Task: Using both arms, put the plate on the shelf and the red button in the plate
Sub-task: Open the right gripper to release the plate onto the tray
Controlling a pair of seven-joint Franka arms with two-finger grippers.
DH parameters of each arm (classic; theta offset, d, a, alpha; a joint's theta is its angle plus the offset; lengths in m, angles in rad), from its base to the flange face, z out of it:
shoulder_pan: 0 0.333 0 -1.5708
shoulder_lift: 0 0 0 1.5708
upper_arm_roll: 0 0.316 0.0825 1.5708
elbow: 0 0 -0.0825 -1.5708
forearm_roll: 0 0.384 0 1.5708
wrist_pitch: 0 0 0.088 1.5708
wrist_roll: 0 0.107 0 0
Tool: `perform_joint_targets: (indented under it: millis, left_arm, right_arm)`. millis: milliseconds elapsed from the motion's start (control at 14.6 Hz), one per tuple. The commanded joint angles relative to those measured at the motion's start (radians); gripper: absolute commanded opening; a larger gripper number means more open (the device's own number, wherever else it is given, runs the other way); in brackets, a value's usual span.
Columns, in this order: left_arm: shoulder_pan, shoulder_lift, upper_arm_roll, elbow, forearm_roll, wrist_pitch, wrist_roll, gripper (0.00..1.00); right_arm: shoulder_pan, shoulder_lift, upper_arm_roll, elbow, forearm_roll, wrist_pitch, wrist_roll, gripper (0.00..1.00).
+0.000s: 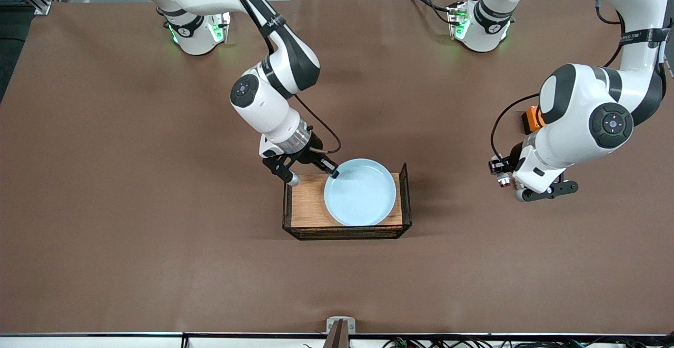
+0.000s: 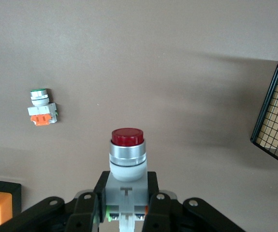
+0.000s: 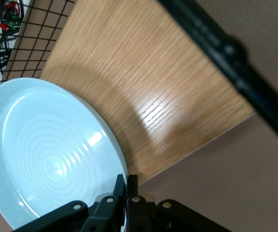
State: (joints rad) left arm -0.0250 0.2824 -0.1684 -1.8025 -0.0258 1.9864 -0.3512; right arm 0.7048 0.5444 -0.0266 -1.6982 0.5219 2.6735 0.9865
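Currently the right gripper (image 1: pixel 333 171) is clenching the rim of the plate (image 1: pixel 360 192), pale blue and glossy, which is lying in the wire-walled wooden tray (image 1: pixel 308 200) near the desk's middle. Left gripper (image 2: pixel 127 212) is grasping the red button (image 2: pixel 127 153), red cap over a silver collar, above the brown desk (image 1: pixel 131 206) toward the left arm's end. Green-capped switch (image 2: pixel 42 107) and orange box (image 1: pixel 532 119) are sitting nearby.

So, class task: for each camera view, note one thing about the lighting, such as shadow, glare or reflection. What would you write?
Front view: soft shadows fall on the brown table beside the basket. Right wrist view: bright glare streaks the wooden base, and ringed highlights shine on the plate, held by the right claw. Left wrist view: the red button in the left claw looks evenly lit.
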Motion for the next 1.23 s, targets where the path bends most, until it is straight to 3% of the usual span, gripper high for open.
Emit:
perform_joint_targets:
  millis: [0, 754, 960, 1028, 1165]
  left_arm:
    - [0.002, 0.003, -0.005, 0.009, -0.013, -0.001, -0.009, 0.29]
    - [0.002, 0.001, -0.005, 0.009, -0.013, -0.001, -0.011, 0.29]
    - [0.002, 0.001, -0.005, 0.009, -0.013, -0.001, -0.011, 0.29]
    - [0.002, 0.001, -0.005, 0.009, -0.013, -0.001, -0.011, 0.29]
    - [0.002, 0.001, -0.005, 0.009, -0.013, -0.001, -0.011, 0.29]
  right_arm:
    - [-0.002, 0.016, 0.004, 0.003, -0.013, 0.025, 0.006, 0.00]
    - [-0.004, 0.035, 0.004, 0.005, -0.011, 0.016, 0.003, 0.06]
    - [-0.002, 0.031, 0.005, 0.005, -0.011, 0.016, 0.015, 0.15]
    - [-0.002, 0.029, 0.005, 0.005, -0.011, 0.013, 0.015, 0.25]
    - [-0.002, 0.029, 0.005, 0.006, -0.011, 0.008, 0.015, 0.28]
